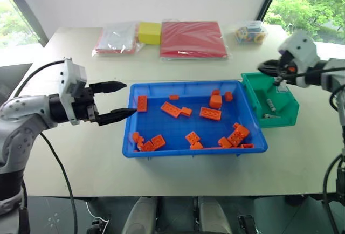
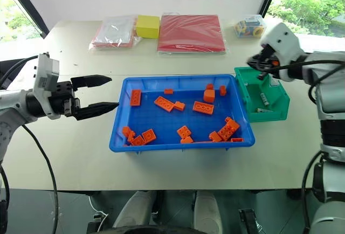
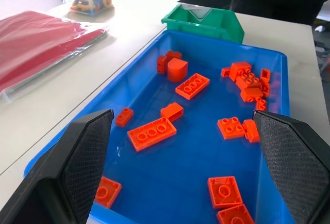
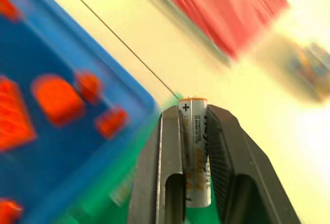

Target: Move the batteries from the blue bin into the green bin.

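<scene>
Though tiny from the head, battery (image 4: 194, 152) clamped in right hand (image 4: 193, 111).

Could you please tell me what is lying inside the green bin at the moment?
Two batteries lie on the green bin's floor. Its back corner is covered by the right gripper, which holds another battery.
</scene>
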`<state>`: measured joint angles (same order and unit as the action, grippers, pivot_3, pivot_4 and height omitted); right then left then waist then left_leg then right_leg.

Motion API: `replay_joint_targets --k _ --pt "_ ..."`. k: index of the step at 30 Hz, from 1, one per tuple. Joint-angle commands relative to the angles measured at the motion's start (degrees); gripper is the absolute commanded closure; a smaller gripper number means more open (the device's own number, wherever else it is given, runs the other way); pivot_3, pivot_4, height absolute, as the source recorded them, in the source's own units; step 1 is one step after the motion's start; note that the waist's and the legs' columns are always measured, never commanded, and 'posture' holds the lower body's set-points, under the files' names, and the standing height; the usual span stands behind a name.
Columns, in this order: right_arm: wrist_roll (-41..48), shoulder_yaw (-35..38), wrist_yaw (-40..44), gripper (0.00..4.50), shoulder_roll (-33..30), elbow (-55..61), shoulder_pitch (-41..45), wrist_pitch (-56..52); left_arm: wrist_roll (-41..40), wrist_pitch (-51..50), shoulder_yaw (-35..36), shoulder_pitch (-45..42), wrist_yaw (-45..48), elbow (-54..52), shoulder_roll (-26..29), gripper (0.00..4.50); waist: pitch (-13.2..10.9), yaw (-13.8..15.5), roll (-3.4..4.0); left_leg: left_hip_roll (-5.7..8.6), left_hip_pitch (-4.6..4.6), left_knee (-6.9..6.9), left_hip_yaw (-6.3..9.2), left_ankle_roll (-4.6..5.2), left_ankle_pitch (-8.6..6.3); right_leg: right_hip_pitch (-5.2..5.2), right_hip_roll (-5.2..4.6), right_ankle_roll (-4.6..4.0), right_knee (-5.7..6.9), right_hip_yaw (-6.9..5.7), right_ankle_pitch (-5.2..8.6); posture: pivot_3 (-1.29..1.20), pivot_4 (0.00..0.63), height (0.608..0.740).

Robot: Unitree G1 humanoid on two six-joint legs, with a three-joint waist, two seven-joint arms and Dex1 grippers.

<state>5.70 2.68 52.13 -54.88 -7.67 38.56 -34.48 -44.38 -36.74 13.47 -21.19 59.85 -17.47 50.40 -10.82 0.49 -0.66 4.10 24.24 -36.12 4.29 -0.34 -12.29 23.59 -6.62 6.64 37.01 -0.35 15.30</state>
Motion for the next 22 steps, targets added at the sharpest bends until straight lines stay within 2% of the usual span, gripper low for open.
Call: replay_joint_targets --k 1,2,5,8,11,14,17,19,22 --pt "-1.37 -0.31 -2.93 1.93 1.24 1.73 -0.29 1.93 0.08 1.01 -0.79 -3.18 0.65 1.0 -0.53 0.0 -0.03 -0.67 0.08 -0.01 0.0 0.0 -0.05 0.0 0.0 0.04 -0.01 0.01 0.05 0.01 -0.01 0.0 0.15 0.736" --pt "-2.14 -0.55 -3.87 1.51 1.36 1.88 -0.5 2.65 0.18 1.05 -1.13 -3.95 0.88 1.63 -0.68 0.0 -0.03 -1.06 0.08 -0.02 0.0 -0.01 -0.09 0.01 0.01 0.07 -0.01 0.01 0.1 0.02 -0.01 0.0 0.15 0.736" --pt "-0.06 1.93 -4.58 1.51 1.36 3.8 -0.49 0.75 0.73 1.31 -1.69 -5.12 1.79 2.83 -0.82 0.0 -0.04 -1.53 0.09 -0.02 0.0 0.0 -0.1 0.01 0.01 0.1 0.02 0.02 0.15 0.02 -0.01 0.0 0.15 0.736" --pt "9.07 9.72 0.4 1.51 -0.36 10.71 -2.61 -4.95 0.95 1.41 -1.68 -5.04 2.86 3.33 -0.53 0.0 -0.06 -1.28 0.13 -0.03 0.03 0.03 -0.08 0.02 0.01 0.12 0.05 0.03 0.14 0.02 -0.01 0.0 0.15 0.736" --pt "17.19 20.05 8.9 1.51 -4.42 19.21 -11.44 -7.76 0.98 1.4 -0.78 -4.22 4.2 3.93 0.36 0.0 -0.06 -0.47 0.11 -0.04 0.09 0.03 0.06 0.03 0.0 0.08 0.09 0.06 0.09 -0.05 0.02 0.0 0.15 0.736" --pt "21.55 29.54 16.08 1.51 -7.73 25.3 -22.89 -9.52 1.15 1.59 0.22 -2.77 6.0 4.24 1.65 0.0 -0.06 0.11 0.1 -0.03 0.09 -0.02 0.08 0.18 -0.09 -0.05 0.08 0.08 -0.04 -0.1 0.04 0.0 0.15 0.736" --pt "23.76 37.97 21.33 1.51 -8.33 28.03 -33.77 -11.2 1.04 1.52 1.01 -1.98 7.26 4.76 2.72 0.0 -0.05 0.26 0.09 -0.02 -0.01 -0.09 0.03 0.2 -0.11 -0.17 0.04 0.09 -0.06 -0.08 0.04 0.0 0.15 0.736" --pt "24.37 41.32 21.78 1.51 -7.27 27.18 -38.09 -11.33 1.07 1.56 1.3 -1.86 7.69 5.23 3.09 0.0 -0.05 0.23 0.09 -0.01 -0.04 -0.11 -0.02 0.2 -0.11 -0.18 -0.06 0.08 -0.05 -0.07 0.04 0.0 0.15 0.736" --pt "24.14 42.62 20.6 1.51 -5.78 25.03 -41.45 -9.87 1.36 2.01 1.36 -2.12 8.29 5.93 3.42 0.0 -0.05 0.04 0.09 -0.03 -0.17 -0.13 -0.15 0.2 -0.11 -0.23 -0.13 0.03 -0.06 0.03 0.07 0.0 0.15 0.736"
